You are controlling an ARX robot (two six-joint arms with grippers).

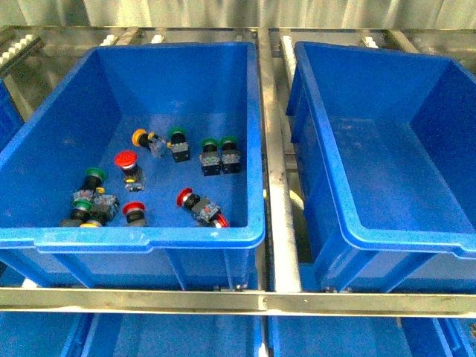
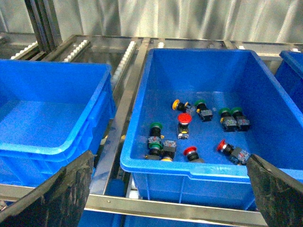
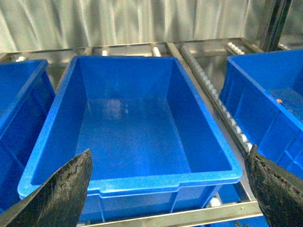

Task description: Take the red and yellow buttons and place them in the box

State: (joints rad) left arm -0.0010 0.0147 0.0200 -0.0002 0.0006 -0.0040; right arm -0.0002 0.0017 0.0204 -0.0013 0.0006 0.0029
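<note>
- Left gripper [image 2: 169,157]: my jaws stand wide apart with nothing between them, and I look down into the source bin [image 2: 203,71].
- Right gripper [image 3: 169,151]: my jaws are likewise spread and empty. I face the box [image 3: 123,75], a deep glossy blue bin with a thick rim and sloped walls. No button lies in it yet.
- Red buttons [image 1: 126,158]: each has a round mushroom cap, a black barrel and a grey-blue contact block. At least three lie scattered on the source bin's floor, some cap-up and some tipped over.
- Yellow button [image 1: 139,137]: same build, on its side toward the back of that floor. A second yellow cap shows at the near left, pressed among green-capped switches [image 1: 93,174].
- Handling, as I judge it: the buttons are small, light and rigid. The domed caps are probably slippery and the barrels apt to roll.
- Grip point, as I judge it: pinch across the black body or the squared contact block, not the cap. In the near-left cluster, take care not to catch a green one.
</note>
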